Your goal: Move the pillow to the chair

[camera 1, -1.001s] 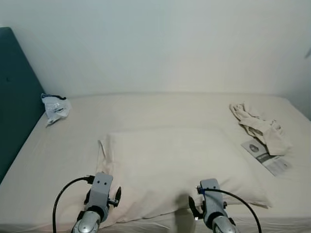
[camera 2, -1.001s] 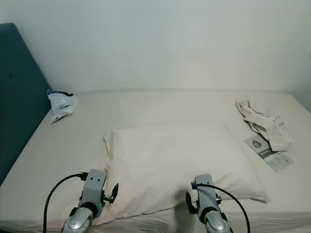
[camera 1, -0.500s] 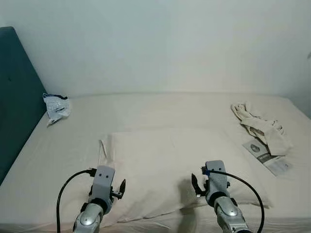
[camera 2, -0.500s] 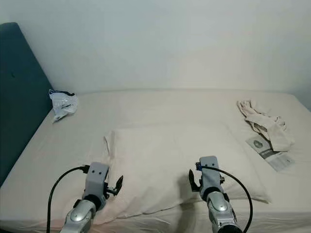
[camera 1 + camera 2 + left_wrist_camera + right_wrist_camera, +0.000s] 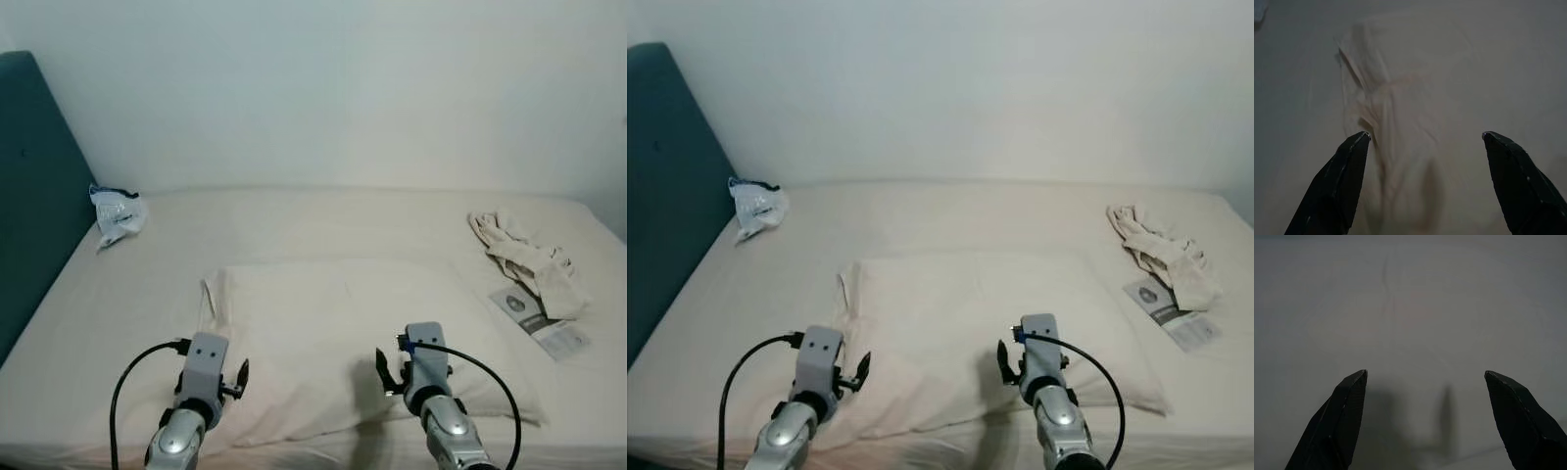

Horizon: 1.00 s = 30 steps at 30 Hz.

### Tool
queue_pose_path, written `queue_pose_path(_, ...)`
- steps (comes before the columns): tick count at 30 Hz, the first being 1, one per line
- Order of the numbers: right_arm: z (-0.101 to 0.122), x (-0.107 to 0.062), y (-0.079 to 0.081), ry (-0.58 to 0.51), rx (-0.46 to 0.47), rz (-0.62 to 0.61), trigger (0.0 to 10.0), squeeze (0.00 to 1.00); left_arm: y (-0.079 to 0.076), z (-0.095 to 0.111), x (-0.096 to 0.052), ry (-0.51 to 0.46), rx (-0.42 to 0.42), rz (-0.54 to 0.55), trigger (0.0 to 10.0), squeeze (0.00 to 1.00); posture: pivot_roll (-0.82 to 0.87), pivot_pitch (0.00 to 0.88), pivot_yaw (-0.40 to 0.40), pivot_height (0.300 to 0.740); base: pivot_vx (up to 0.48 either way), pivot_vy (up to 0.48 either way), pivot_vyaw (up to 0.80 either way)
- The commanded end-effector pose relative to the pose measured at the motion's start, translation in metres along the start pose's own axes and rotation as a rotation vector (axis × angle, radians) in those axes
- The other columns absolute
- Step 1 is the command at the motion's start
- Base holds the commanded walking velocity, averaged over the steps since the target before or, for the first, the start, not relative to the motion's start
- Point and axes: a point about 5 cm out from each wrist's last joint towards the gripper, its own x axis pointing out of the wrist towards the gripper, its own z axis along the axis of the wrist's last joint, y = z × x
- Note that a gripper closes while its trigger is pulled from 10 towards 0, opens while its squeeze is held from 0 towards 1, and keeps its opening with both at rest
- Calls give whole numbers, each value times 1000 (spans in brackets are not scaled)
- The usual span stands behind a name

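Above the near edge of the pillow (image 5: 343,333) my two grippers hang, and both have their fingers spread wide with nothing between them. In the left wrist view, the left gripper (image 5: 1422,139) looks down on the wrinkled left end of the pillow, where the cover is folded and bunched; its fingertips (image 5: 1359,139) are apart from the cloth, as far as I can tell. In the right wrist view, the right gripper (image 5: 1425,377) looks down on a smooth part of the pillow, and my fingers throw a dark shadow on it. I cannot tell if these tips touch the cloth or stay just above it.

From the head camera, my left gripper (image 5: 241,373) is over the front left corner of the pillow and my right gripper (image 5: 382,367) is over the front middle part.

The pillow lies flat in the middle of the bed (image 5: 294,220), on a cream sheet of nearly the same colour. At the left of the bed stands a dark teal headboard (image 5: 29,186), and near it lies a crumpled plastic bag (image 5: 116,212). At the right side of the bed lies a bundle of pale cloth (image 5: 529,264), and just beside it a printed leaflet (image 5: 539,323). Behind the bed is a plain white wall (image 5: 343,88).
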Motion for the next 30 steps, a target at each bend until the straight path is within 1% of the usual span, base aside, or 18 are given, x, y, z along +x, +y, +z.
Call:
queue_pose_path(1,-4,-4,-6,2,4,-18,10000,0,-2,-2,0,16,-9,0,10000,0,-10,61,7,740,0,-439,0)
queue_pose_path(8,-7,-6,-6,9,6,-24,10000,0,-1,-5,-1,34,-18,0,10000,0,-13,65,10,740,0,-451,0)
queue_pose_path(10,-7,-6,-7,9,8,-30,10000,0,0,-8,-1,70,-20,2,10000,0,-13,66,10,740,0,0,0)
queue_pose_path(13,-7,-6,-6,7,9,-30,10000,0,0,-10,-1,89,-38,-3,10000,0,-15,65,11,740,0,0,0)
queue_pose_path(14,-7,-6,-6,6,9,-29,10000,0,-1,-10,-1,92,-68,-18,10000,0,-14,70,11,740,0,480,0)
queue_pose_path(16,-7,-6,-6,6,9,-29,10000,0,-3,-9,0,91,-88,-31,10000,0,-13,72,10,740,0,480,0)
queue_pose_path(18,-7,-6,-7,6,10,-30,10000,0,-3,-9,0,90,-78,-32,10000,0,-13,72,10,740,0,480,0)
queue_pose_path(20,-7,-6,-7,7,10,-31,10000,0,-3,-7,0,78,-47,-35,10000,0,-13,72,11,740,0,480,0)
queue_pose_path(22,-7,-6,-7,8,11,-31,10000,0,-3,-7,0,76,-42,-30,10000,0,-13,72,11,740,0,394,0)
queue_pose_path(24,-7,-6,-7,9,11,-31,10000,0,-3,-5,0,65,-10,-23,10000,0,-13,73,12,740,0,0,0)
queue_pose_path(30,-7,-6,-6,6,11,-33,10000,0,-1,-4,1,60,12,-3,10000,0,-12,74,12,740,0,0,0)
